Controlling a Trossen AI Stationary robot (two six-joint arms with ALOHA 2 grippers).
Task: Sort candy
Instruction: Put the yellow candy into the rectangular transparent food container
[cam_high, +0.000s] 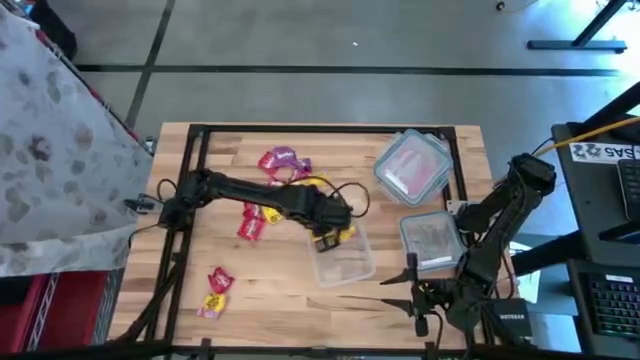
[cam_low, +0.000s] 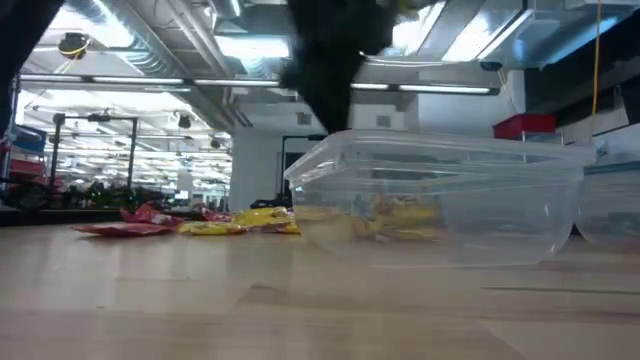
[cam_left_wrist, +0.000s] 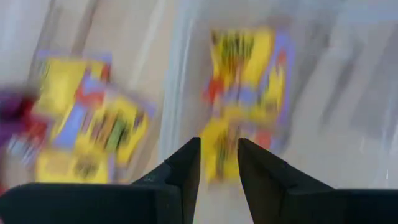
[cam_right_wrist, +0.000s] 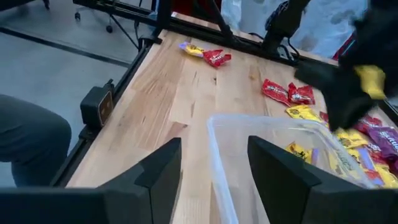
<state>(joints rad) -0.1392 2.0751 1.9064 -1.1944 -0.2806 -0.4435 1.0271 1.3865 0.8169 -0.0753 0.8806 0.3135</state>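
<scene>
The left gripper (cam_high: 335, 233), fingers narrowly parted and empty, is held over the clear tub (cam_high: 345, 262) containing yellow candy (cam_left_wrist: 245, 74). The right gripper (cam_right_wrist: 211, 168), open wide, is parked near the table's right edge.

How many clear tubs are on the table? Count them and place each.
3. The centre tub sits mid-table below the left tool. A second tub lies right of it, by the right arm. A third tub, pinkish, is toward the far right corner. None looks hidden.
</scene>
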